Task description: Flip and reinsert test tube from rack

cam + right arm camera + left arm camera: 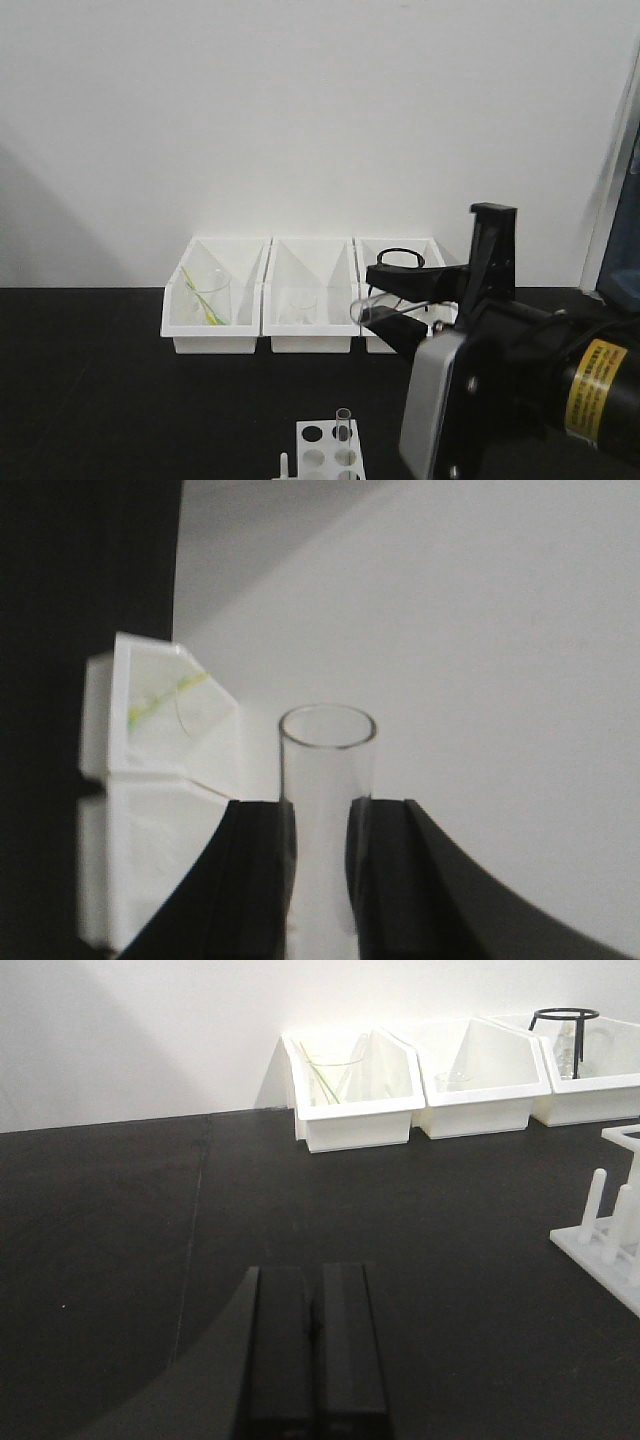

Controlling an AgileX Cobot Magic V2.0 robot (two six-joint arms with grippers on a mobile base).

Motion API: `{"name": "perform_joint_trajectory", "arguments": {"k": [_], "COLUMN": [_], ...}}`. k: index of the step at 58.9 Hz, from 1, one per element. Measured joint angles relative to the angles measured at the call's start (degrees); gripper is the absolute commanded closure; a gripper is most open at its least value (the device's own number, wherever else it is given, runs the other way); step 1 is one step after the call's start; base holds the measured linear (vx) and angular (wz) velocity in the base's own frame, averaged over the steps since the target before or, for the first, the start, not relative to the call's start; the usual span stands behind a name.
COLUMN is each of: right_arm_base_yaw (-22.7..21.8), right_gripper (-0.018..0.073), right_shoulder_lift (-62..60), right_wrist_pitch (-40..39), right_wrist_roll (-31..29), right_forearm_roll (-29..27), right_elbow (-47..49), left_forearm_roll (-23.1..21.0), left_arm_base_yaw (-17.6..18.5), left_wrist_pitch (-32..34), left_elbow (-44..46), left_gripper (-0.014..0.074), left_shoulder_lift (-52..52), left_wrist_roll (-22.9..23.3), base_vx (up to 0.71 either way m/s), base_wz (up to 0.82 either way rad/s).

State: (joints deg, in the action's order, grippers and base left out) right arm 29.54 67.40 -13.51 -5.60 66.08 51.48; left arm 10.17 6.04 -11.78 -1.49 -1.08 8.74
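My right gripper (388, 303) is shut on a clear test tube (362, 311) and holds it roughly level above the table, its open rim pointing left. In the right wrist view the tube (327, 765) sits between the two black fingers (258, 870), rim towards the camera's far side; the right gripper (322, 815) grips its middle. The white rack (328, 452) stands at the front edge, below and left of the held tube, with a second clear tube (343, 424) upright in a hole. My left gripper (313, 1272) is shut and empty over the black table; the rack's pegs (607, 1222) show at its right.
Three white bins stand along the back wall: the left one (215, 330) holds a beaker with a yellow-green strip (205, 297), the middle one (310, 335) a small beaker, the right one (432, 245) a black ring stand (400, 258). The right arm fills the lower right.
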Motion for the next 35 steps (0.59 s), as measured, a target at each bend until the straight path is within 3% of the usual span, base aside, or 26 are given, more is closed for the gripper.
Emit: {"name": "perform_joint_trajectory", "arguments": {"k": [8,12,19,24,35], "right_arm_base_yaw": [0.00,0.00,0.00,0.00,0.00], "right_gripper": [0.0570,0.0570,0.0570,0.0570,0.0570], "right_shoulder_lift": [0.00,0.11,1.36,2.54,7.91], "right_wrist_pitch": [-0.86,-0.86,-2.03,-7.84,-32.51], "right_wrist_roll": [25.81,32.96,32.83,31.05,21.70], "right_forearm_roll": [-26.28,-33.57,-34.22,-32.07,-32.65], "right_elbow": [0.00,0.00,-0.45,-3.15,-14.89], "left_forearm_roll": [0.00,0.00,0.00,0.00,0.00], "left_arm_base_yaw": [0.00,0.00,0.00,0.00,0.00], "left_wrist_pitch": [0.00,0.00,0.00,0.00,0.00], "left_elbow": [0.00,0.00,0.00,0.00,0.00], "left_gripper": [0.0602,0.0602,0.0602,0.0602,0.0602], "left_shoulder_lift": [0.00,0.00,0.00,0.00,0.00], "left_wrist_roll": [0.00,0.00,0.00,0.00,0.00], "base_vx": [0.00,0.00,0.00,0.00,0.00], "base_wz": [0.00,0.00,0.00,0.00,0.00]}}
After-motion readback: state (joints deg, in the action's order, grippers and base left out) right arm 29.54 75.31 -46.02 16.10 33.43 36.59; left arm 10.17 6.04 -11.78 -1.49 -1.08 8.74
